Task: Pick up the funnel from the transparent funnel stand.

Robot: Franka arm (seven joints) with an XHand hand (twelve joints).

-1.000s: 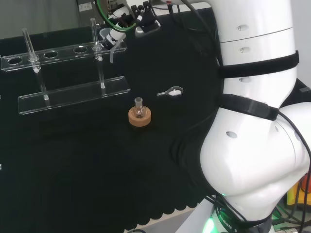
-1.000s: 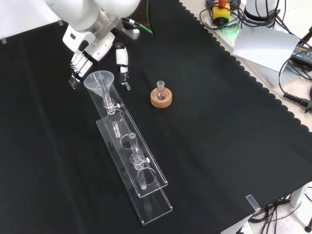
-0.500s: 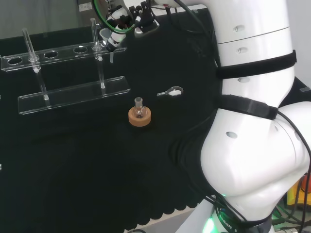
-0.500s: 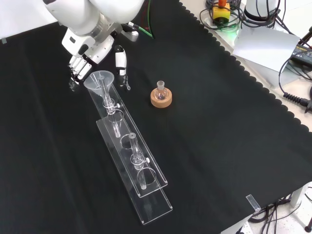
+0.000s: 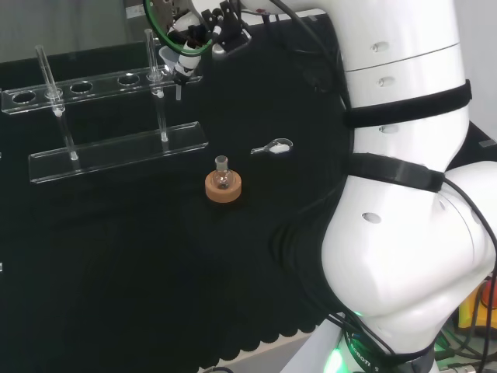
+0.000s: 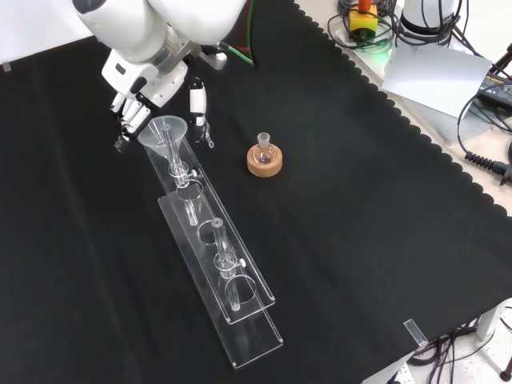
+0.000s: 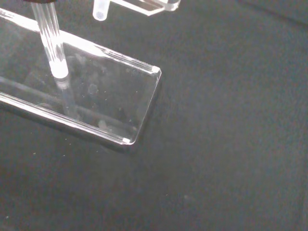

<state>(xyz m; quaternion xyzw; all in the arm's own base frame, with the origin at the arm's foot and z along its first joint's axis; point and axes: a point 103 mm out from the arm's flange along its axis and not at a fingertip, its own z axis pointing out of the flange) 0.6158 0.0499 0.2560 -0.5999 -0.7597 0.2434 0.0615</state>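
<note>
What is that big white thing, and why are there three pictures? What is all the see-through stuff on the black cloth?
The big white thing is a robot arm. At its end is a black and white hand with fingers, a bit like yours.

The three pictures show the same moment from three cameras: one behind the arm, one in front looking down, and one on the wrist, very close to the clear plastic.

On the black cloth stands a long clear plastic funnel stand with holes in its top shelf. A clear funnel sits in the end hole. The hand's fingers are beside the funnel's wide top, on either side. I cannot tell whether they touch it yet.

Nearby, a tiny round glass flask rests on a cork ring, and a small spoon lies on the cloth.
</note>
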